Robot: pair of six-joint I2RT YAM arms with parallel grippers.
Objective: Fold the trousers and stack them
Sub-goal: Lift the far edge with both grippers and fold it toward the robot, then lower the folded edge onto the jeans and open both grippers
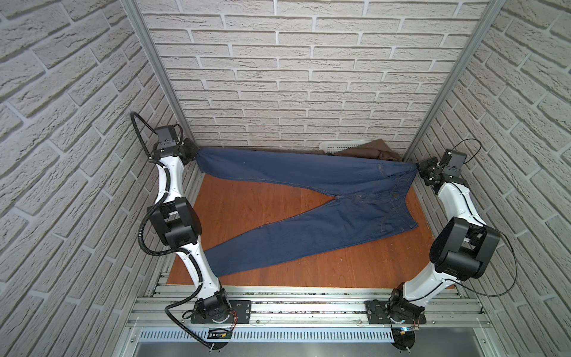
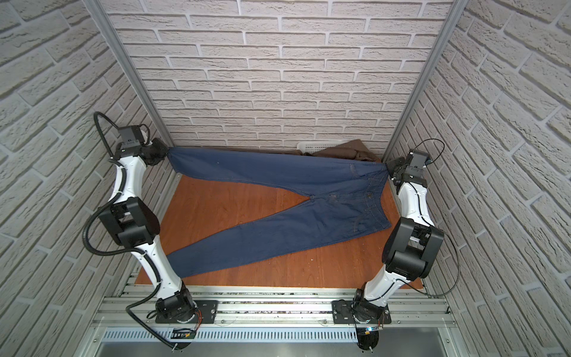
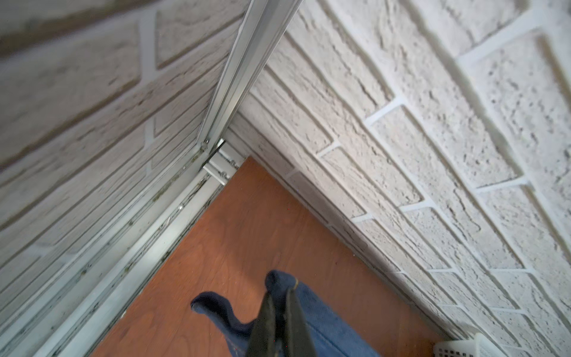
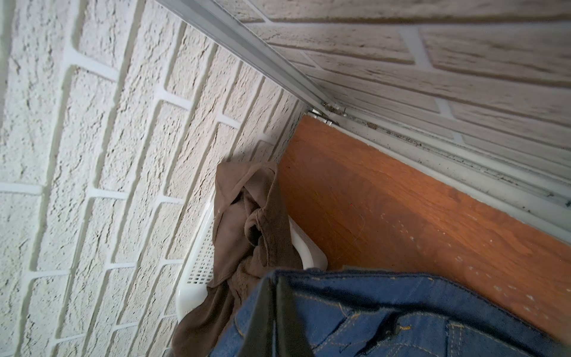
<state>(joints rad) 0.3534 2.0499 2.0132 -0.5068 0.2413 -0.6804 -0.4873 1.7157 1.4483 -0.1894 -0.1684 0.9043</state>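
My left arm (image 1: 170,179) and right arm (image 1: 454,201): white link shells, black joint housings. Corrugated black conduit (image 1: 140,231) serves the left; thin cable (image 1: 516,269) the right.

In both top views I see a white perforated basket (image 1: 340,147) just right of centre, pushed against the back wall. A brown cloth (image 1: 369,152) is draped over its rim, and it sits on the reddish wooden table (image 1: 262,213). Pale brick-pattern walls (image 1: 293,77) close off the back and both sides. Grey slotted rails (image 1: 293,304) run along the lower part of the frame.
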